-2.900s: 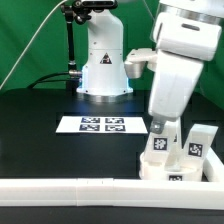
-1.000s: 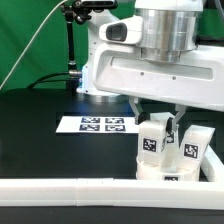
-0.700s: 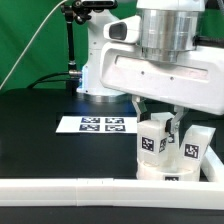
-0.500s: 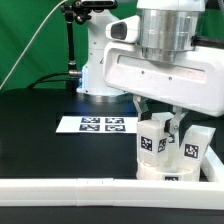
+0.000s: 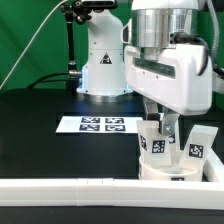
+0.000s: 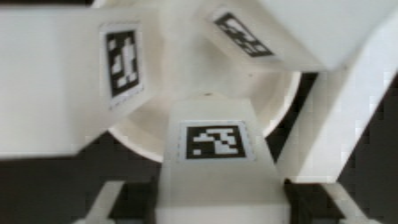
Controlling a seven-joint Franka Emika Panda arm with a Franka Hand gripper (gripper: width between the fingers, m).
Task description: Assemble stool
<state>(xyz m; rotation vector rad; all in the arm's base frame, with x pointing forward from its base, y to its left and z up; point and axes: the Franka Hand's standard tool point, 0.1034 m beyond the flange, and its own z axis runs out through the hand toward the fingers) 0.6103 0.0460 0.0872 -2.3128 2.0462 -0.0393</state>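
The stool's round white seat disc point(image 5: 166, 169) lies at the exterior view's lower right, and the same seat disc point(image 6: 135, 134) shows in the wrist view. My gripper point(image 5: 160, 128) comes down from above and is shut on an upright tagged leg point(image 5: 154, 143) standing on the seat. The wrist view shows this leg point(image 6: 217, 150) filling the gap of the gripper point(image 6: 217, 206), with one finger point(image 6: 111, 202) on each side. A second leg point(image 5: 196, 148) stands on the seat to the exterior view's right. Two more tagged legs point(image 6: 80, 75) point(image 6: 267, 42) appear past the held one.
The marker board point(image 5: 100, 124) lies flat on the black table in the middle. A long white L-shaped rail point(image 5: 70, 190) runs along the front edge, close to the seat. The arm's white base point(image 5: 103, 62) stands at the back, with a black pole point(image 5: 69, 45) beside it.
The wrist has turned about its vertical axis, so the hand now looks narrower from outside. The held leg stays at the same spot on the seat, and the jaws keep their width.
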